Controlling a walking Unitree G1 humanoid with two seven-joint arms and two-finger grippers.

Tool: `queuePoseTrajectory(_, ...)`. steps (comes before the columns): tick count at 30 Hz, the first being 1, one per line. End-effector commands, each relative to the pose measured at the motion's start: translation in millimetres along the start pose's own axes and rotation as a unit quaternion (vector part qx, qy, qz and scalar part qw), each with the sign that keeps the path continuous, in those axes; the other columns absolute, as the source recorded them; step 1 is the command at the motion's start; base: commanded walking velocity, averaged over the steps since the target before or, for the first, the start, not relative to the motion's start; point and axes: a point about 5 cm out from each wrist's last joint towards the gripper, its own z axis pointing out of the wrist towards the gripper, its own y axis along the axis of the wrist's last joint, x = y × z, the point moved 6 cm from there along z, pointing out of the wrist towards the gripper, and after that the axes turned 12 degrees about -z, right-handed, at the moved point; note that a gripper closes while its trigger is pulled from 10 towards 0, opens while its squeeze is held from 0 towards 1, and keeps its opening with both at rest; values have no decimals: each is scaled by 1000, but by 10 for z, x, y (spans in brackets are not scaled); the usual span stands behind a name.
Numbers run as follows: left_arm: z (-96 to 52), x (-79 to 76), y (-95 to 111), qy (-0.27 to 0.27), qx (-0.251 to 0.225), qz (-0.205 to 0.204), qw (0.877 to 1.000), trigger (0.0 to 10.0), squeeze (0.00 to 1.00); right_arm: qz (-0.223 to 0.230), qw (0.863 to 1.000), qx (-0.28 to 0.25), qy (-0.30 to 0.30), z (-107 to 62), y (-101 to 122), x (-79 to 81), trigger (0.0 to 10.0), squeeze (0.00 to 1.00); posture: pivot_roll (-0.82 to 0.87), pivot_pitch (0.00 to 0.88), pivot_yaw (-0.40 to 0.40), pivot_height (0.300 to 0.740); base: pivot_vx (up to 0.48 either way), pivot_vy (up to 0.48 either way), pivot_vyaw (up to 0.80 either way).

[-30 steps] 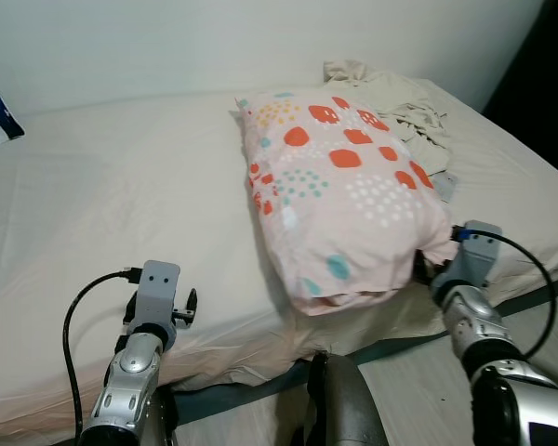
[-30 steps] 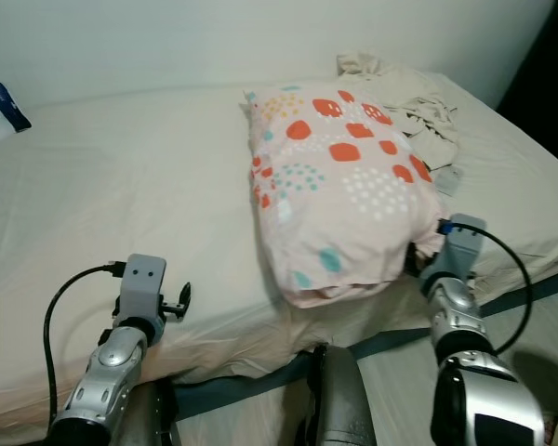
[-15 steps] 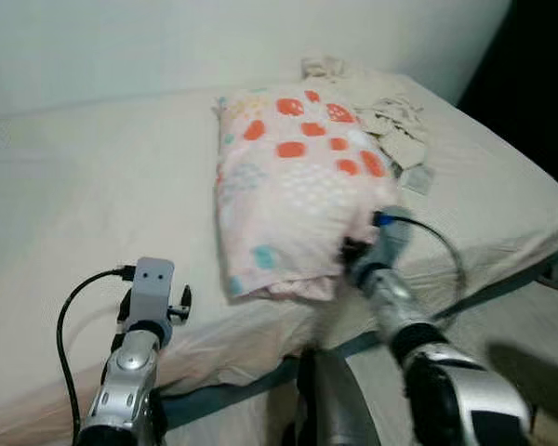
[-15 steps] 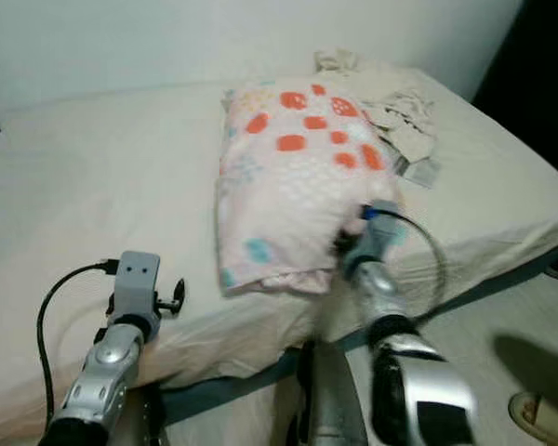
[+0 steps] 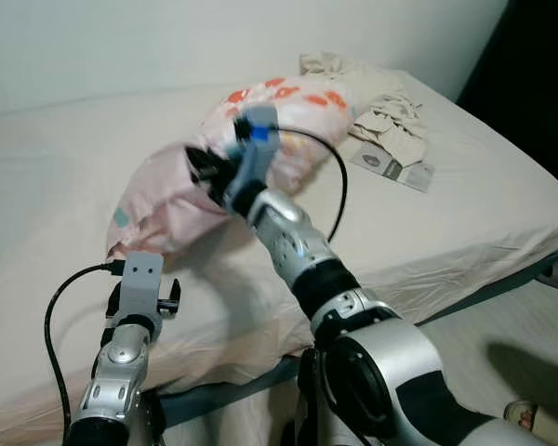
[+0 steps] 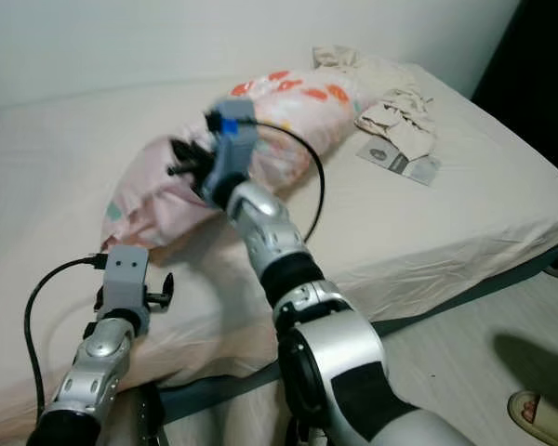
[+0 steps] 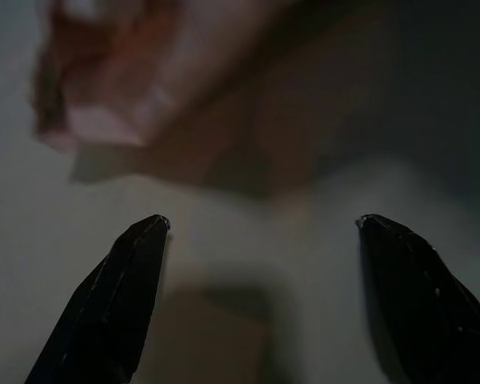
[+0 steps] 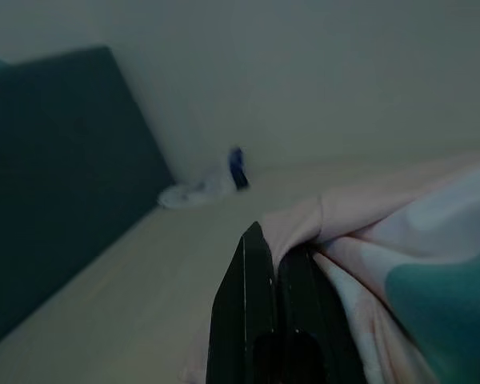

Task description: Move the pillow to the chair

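1. Left eye view: the right tool (image 5: 203, 167) has swung across the robot's body to its left side. It is pinching a corner of the pillow (image 5: 181, 200), and the near end of the pillow is lifted off the bed (image 5: 65, 177).

2. One second ago the pillow lay flat near the bed edge with the right tool at its near corner. Now it is dragged and folded over toward the left, and only its far end with the orange spots rests on the sheet.

3. In the right wrist view the two black fingers (image 8: 260, 320) are pressed together on a fold of the pink cover — so the grasp looks firm, though it holds cloth only, not the stuffing.

4. The left tool (image 7: 260, 228) is spread wide and holds nothing. It hangs just under the lifted end of the pillow and has hardly moved.

5. The heap of clothes (image 5: 377, 111) and the small packet (image 5: 391, 167) beside it are uncovered on the bed and the heap lies against the far end of the pillow.

6. For the task this means the pick-up has begun — but the pillow is partly on the bed, and I see no chair in these views. I judge the robot must lift the pillow free, perhaps with help of the left tool, and then turn to find the chair.
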Motion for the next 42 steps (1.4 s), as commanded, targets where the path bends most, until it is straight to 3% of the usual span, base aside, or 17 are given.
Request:
queuePoseTrajectory(1,-6,122,-76,20,11,15,1000,10000,0,75,993,-17,91,230,-45,970,0,0,7,185,-83,536,0,0,0)
queuePoseTrajectory(9,11,353,-60,74,10,22,997,10000,0,81,994,-46,51,338,167,1009,0,0,2,180,-79,536,0,0,0)
queuePoseTrajectory(16,49,282,-35,65,8,19,998,10000,0,72,997,-20,34,406,116,1134,0,0,10,181,-82,536,0,0,0)
queuePoseTrajectory(17,53,260,-35,62,8,14,998,10000,0,75,997,-8,28,396,54,1116,902,0,11,180,-82,536,0,0,0)
queuePoseTrajectory(19,56,248,-37,60,8,11,998,10000,0,78,997,0,23,388,12,1101,902,0,11,180,-83,536,0,0,0)
queuePoseTrajectory(20,52,212,-54,52,12,4,999,10000,0,87,996,12,27,336,-105,1063,10000,1000,3,180,-80,536,0,0,0)
queuePoseTrajectory(26,45,169,-78,46,15,3,999,10000,0,54,998,28,13,258,-238,906,10000,1000,-2,182,-73,536,0,0,0)
queuePoseTrajectory(27,47,162,-74,44,14,3,999,10000,0,50,998,19,18,239,-221,875,10000,275,-1,182,-72,536,0,0,0)
queuePoseTrajectory(28,49,157,-71,43,13,3,999,10000,0,49,998,12,23,227,-207,856,10000,275,-1,182,-72,536,0,0,0)
queuePoseTrajectory(29,54,159,-60,42,12,1,999,10000,0,50,998,-1,25,181,-186,773,10000,0,-3,181,-69,536,0,0,0)
queuePoseTrajectory(35,93,209,-51,36,19,-8,999,10000,0,34,999,-37,12,-201,-205,338,10000,0,-14,176,-54,536,0,0,0)
queuePoseTrajectory(36,112,225,-30,33,18,-6,999,10000,0,28,999,-27,16,-390,-297,258,10000,192,-15,175,-50,536,0,0,0)
queuePoseTrajectory(37,125,238,-11,32,17,-3,999,10000,0,19,1000,-11,22,-550,-395,225,10000,1000,-18,174,-45,536,0,0,0)
queuePoseTrajectory(39,153,265,24,30,16,-2,999,10000,0,-7,999,33,21,-885,-643,153,10000,1000,-21,175,-38,536,0,0,0)
queuePoseTrajectory(40,153,265,24,30,16,-2,999,10000,0,-7,999,33,21,-885,-643,153,10000,1000,-21,175,-38,536,0,0,0)
queuePoseTrajectory(41,178,262,48,26,15,4,1000,10000,0,-54,991,117,-31,-1298,-1029,-80,10000,1000,-26,174,-28,536,0,0,0)
queuePoseTrajectory(42,183,254,52,24,14,6,1000,10000,0,-76,985,148,-51,-1452,-1154,-168,10000,1000,-26,174,-27,536,0,0,0)
